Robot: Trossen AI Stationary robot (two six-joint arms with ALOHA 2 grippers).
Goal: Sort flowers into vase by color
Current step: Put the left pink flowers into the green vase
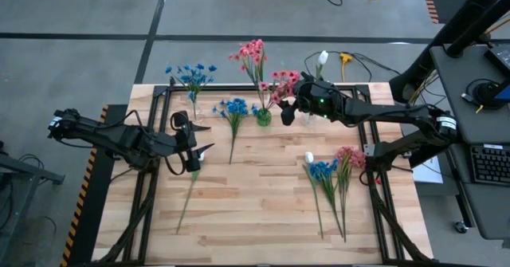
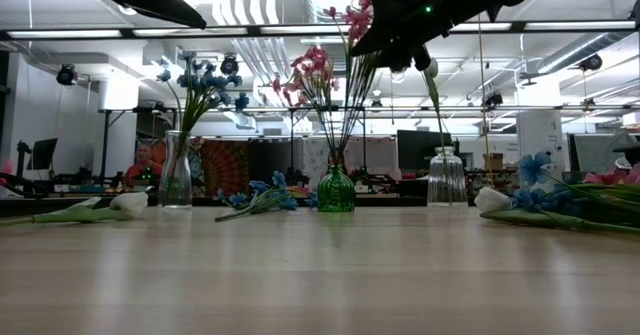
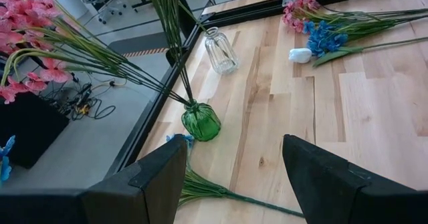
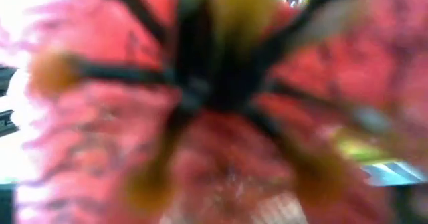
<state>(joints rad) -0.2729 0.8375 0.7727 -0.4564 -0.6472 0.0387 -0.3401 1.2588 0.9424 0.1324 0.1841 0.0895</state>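
A green vase [image 1: 263,117] at the table's far middle holds pink flowers [image 1: 253,52]. To its left, a clear vase [image 2: 176,175] holds blue flowers [image 1: 191,74]. To its right, another clear vase [image 2: 446,180] holds one white flower [image 1: 322,58]. My right gripper [image 1: 287,110] hangs high beside the green vase, open, with pink blossoms [image 4: 221,117] filling its wrist view. My left gripper [image 3: 234,177] waits open above the table's left half, touching nothing. A blue flower [image 1: 234,107] lies flat by the green vase. A white flower [image 2: 128,203] lies near the left gripper. My right gripper stands level against the pink blossoms [image 1: 283,84] that rise from the green vase, coming from the table's right. The blossoms hide the fingertips, so I cannot tell whether the fingers touch them.
A loose bunch of white, blue and pink flowers [image 1: 331,171] lies flat on the table's right half, stems pointing toward the near edge. A black frame rail [image 1: 263,88] runs along the far edge behind the vases. Bare wood [image 1: 255,211] spans the near middle.
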